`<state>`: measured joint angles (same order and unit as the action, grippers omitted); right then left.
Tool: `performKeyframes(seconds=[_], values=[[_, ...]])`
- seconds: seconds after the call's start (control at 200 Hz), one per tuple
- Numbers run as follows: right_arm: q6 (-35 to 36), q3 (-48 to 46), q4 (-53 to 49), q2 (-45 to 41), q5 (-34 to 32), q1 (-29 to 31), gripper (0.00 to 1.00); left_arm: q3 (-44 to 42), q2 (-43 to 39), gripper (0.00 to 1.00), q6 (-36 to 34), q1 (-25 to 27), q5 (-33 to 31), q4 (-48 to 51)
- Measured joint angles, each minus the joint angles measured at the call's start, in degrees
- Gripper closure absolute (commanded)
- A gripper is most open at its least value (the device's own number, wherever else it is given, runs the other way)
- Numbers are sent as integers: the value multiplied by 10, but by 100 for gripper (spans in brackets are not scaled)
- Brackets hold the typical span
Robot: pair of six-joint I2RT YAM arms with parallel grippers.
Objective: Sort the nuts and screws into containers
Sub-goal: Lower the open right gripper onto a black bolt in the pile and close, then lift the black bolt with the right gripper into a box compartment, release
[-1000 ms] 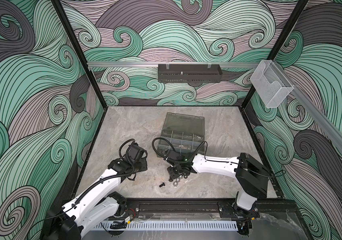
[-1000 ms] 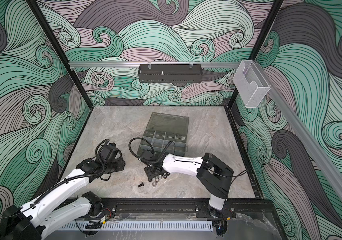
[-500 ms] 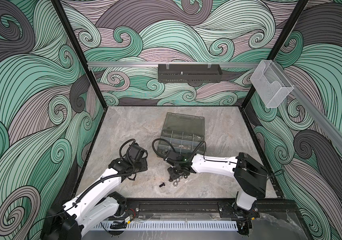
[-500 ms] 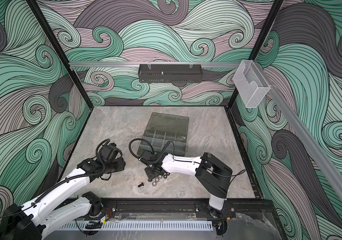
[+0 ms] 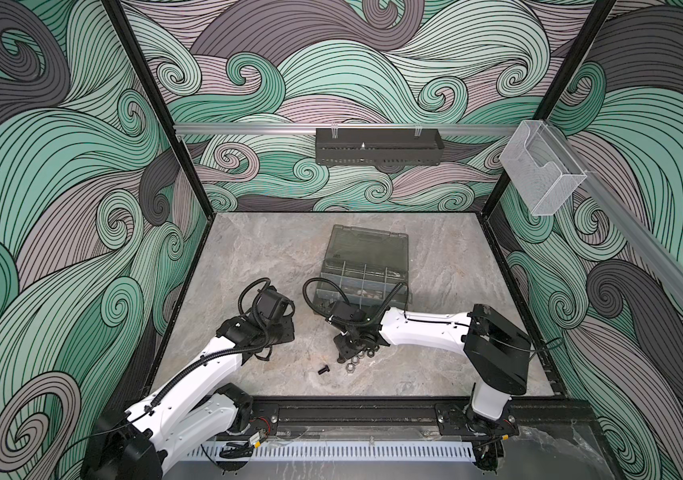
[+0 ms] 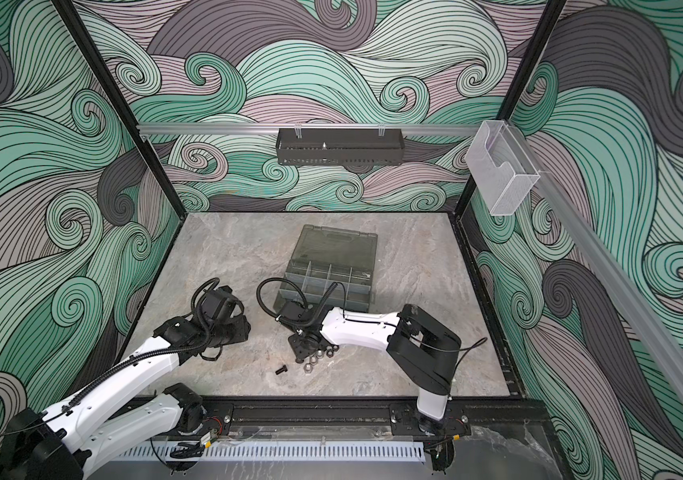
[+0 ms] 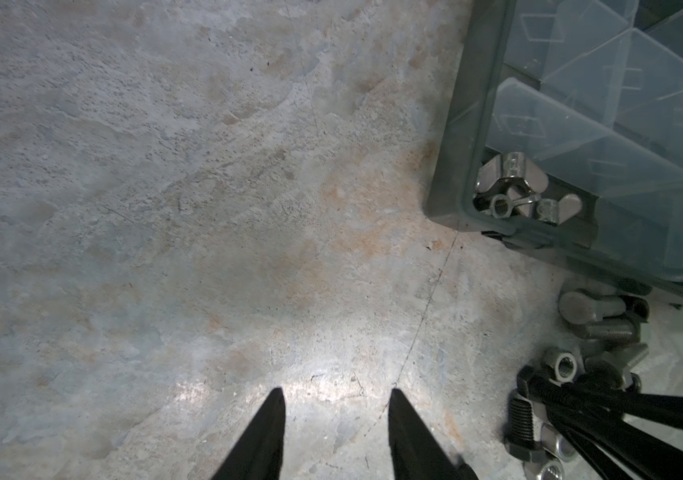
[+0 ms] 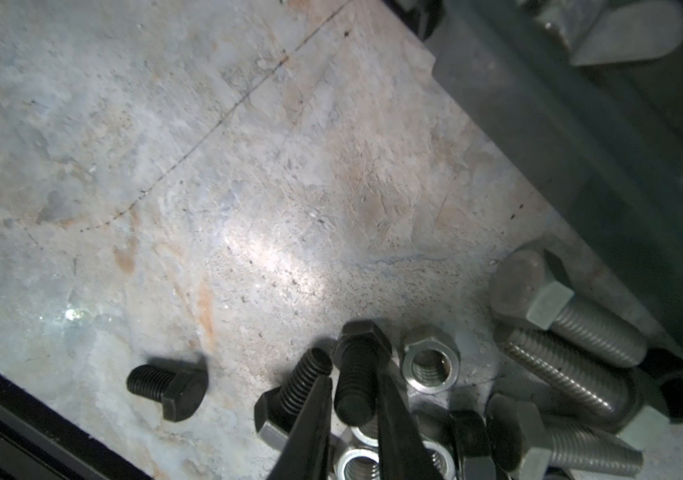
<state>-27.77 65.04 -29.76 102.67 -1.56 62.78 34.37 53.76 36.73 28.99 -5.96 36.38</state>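
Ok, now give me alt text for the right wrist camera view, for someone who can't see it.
Two black fingers are closing around the threaded shank of a black screw in a loose pile of silver screws and silver nuts on a mottled stone tabletop. A second black screw lies alone nearby, and the grey organizer case stands beside the pile.

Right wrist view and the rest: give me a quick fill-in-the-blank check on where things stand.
The screw between the right hand's fingers is coloured ____.
The left hand, jaws apart, holds ____.
The organizer case's lid is ____.
The lone screw lies on the ____.
Missing words: black; nothing; open; table.
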Motion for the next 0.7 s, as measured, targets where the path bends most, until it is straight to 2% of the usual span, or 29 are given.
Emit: performKeyframes(seconds=[0.14, 0.345, 0.7], values=[[1, 6, 0, 7, 0, 0, 78, 0, 0, 56, 0, 0, 0, 0], [1, 9, 0, 14, -7, 0, 87, 0, 0, 56, 0, 0, 0, 0], [6, 9, -13, 3, -19, 0, 87, 0, -6, 56, 0, 0, 0, 0]])
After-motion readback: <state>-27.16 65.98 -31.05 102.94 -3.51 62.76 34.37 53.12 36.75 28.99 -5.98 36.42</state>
